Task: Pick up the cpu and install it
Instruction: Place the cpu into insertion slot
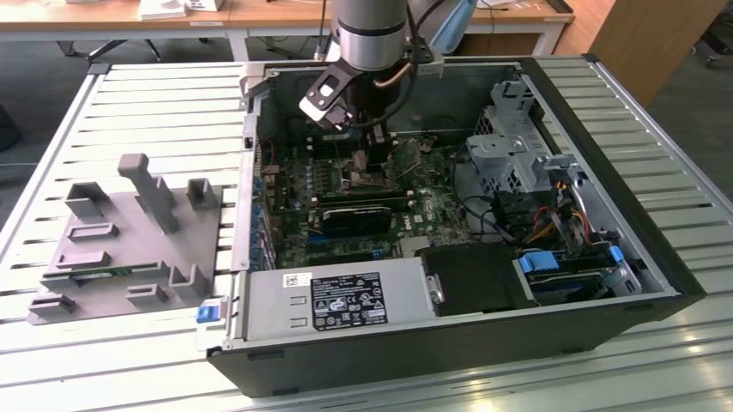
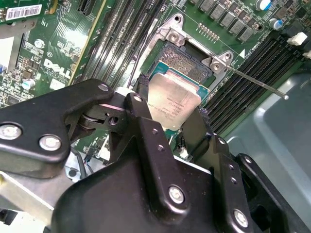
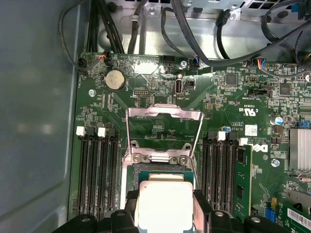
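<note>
Both tool fingers clamp the cpu, hiding its side edges.

cpu: flat square, silver-grey lid up, faint print. Clamped on two opposite edges, right over open socket; seated or not, can't tell.

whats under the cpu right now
The open socket, one strip of it showing past the cpu held in the gripper. The rest of it is covered.

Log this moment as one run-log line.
step: install | gripper: shut on cpu | position: over open socket, seating unclear | load plate: raised
</note>
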`<state>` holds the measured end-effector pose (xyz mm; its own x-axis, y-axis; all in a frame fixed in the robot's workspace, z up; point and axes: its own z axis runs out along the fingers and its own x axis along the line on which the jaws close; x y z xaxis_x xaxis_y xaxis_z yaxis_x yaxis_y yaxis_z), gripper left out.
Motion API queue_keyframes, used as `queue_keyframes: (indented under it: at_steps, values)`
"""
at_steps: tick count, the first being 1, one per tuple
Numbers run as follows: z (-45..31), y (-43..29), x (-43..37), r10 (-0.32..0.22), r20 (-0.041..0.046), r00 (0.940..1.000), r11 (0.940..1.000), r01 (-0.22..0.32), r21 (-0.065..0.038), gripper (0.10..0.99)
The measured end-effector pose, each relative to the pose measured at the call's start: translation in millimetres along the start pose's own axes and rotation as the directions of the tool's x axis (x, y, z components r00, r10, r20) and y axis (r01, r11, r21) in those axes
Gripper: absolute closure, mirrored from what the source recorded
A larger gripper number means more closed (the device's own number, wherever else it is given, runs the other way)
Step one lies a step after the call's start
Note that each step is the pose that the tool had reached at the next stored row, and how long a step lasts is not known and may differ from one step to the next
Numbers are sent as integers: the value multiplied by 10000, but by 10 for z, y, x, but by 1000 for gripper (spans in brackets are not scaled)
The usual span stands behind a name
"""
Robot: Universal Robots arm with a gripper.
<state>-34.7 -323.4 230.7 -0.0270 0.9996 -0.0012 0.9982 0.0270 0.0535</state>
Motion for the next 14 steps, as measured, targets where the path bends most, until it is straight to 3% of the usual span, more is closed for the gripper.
queue_keyframes:
  at_steps: [14]
  values:
    - [91,-12,1,8,0,10000,10000,-8,-1,557]
